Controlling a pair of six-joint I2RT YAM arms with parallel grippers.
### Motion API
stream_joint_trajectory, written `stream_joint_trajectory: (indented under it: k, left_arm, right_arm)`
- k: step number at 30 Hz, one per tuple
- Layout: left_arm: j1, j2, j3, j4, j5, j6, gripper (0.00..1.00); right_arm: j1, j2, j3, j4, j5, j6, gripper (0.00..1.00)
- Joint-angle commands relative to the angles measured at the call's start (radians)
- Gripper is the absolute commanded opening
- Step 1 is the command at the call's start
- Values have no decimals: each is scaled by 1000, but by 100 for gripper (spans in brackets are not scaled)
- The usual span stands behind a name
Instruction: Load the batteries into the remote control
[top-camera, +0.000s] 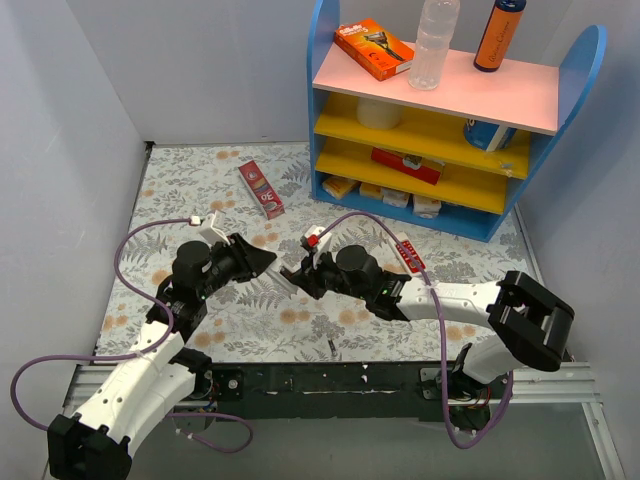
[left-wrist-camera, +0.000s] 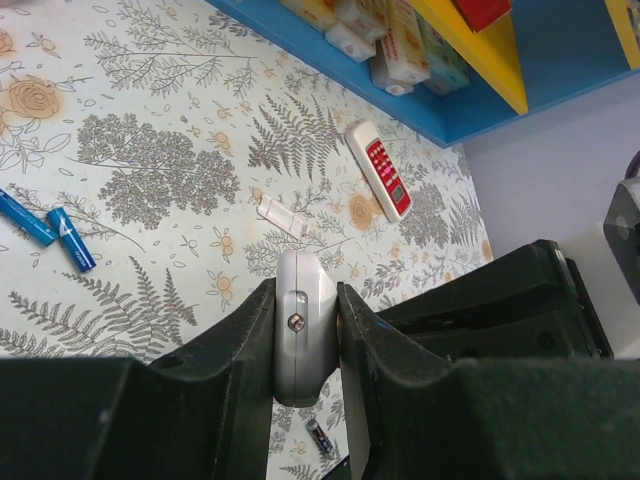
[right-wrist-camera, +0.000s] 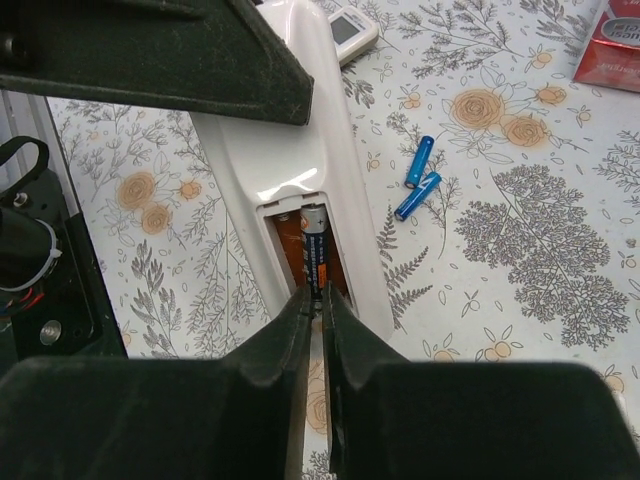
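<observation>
Right wrist: battery lies along the remote control that my left gripper clamps; right gripper is pinched near-shut at the battery's end, hold unclear.

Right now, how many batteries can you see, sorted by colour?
Blue batteries: 2, both loose on the table.
Dark batteries: 2, one in the open compartment of the remote control at, one loose on the table.
Total: 4
</observation>
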Motion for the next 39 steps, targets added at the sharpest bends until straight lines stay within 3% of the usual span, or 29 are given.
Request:
stream_joint_trajectory:
  k: [1,16,21,29,33,39]
  left_arm:
    - [-3,2,0,75,75,14,0]
    - [-3,37,-11,112,135,8,0]
    - [-4,31,-9,139,143,-3,0]
    - [-3,17,-11,142,146,-11,0]
    - [-3,57,2,70,68,14,0]
    - [-4,216,90,-46,-24,52,0]
  right_arm:
    - [-4,-47,24,28,10,12,18]
    - [-17,-12,75,25,-27,33,33]
    - [-20,21,95,-12,-23,42,30]
    - [-32,45,64,-40,11,85,15]
    - [-47,10,12,20,-18,99,19]
    - [-73,-57,-63,49,-18,111,34]
